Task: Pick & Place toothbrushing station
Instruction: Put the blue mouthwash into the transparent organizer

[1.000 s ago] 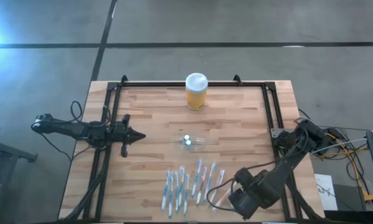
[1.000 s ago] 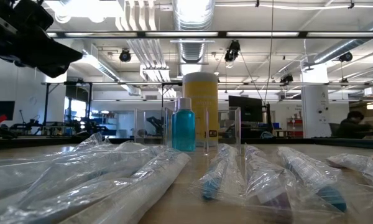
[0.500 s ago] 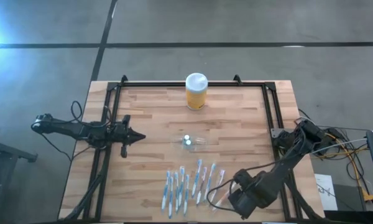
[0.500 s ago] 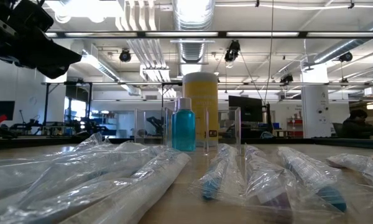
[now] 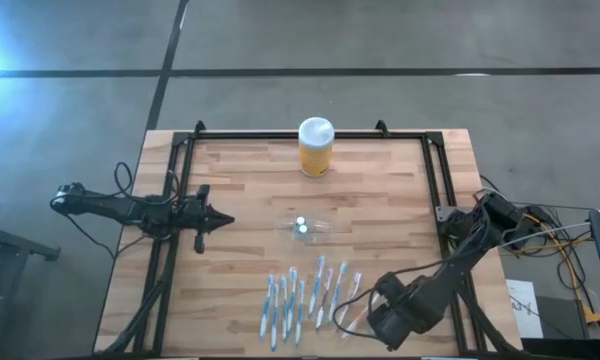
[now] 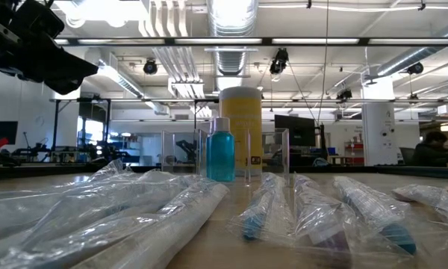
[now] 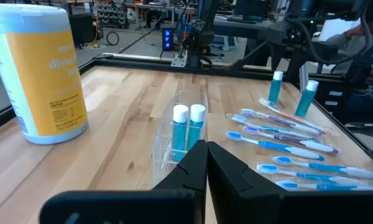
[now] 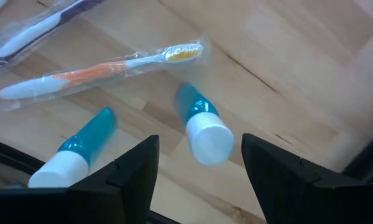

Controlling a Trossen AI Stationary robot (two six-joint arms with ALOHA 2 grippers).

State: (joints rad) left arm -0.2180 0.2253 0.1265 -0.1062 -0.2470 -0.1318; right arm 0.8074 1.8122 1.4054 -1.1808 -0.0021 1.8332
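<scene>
The toothbrushing station (image 5: 306, 228) is a low see-through holder standing on the table's middle, with two blue white-capped bottles in it. It also shows in the left wrist view (image 7: 184, 127) and the low view (image 6: 222, 155). My left gripper (image 5: 223, 218) is shut and empty, level above the table to the station's left, pointing at it (image 7: 206, 163). My right gripper (image 8: 199, 167) is open and empty near the table's front right (image 5: 372, 312), over two small teal bottles (image 8: 202, 129) (image 8: 76, 153).
A yellow jar with a white lid (image 5: 315, 147) stands at the far edge. Several wrapped toothbrushes (image 5: 305, 295) lie in a row near the front edge, an orange one (image 8: 99, 68) by the teal bottles. A dark frame (image 5: 180, 160) runs around the table.
</scene>
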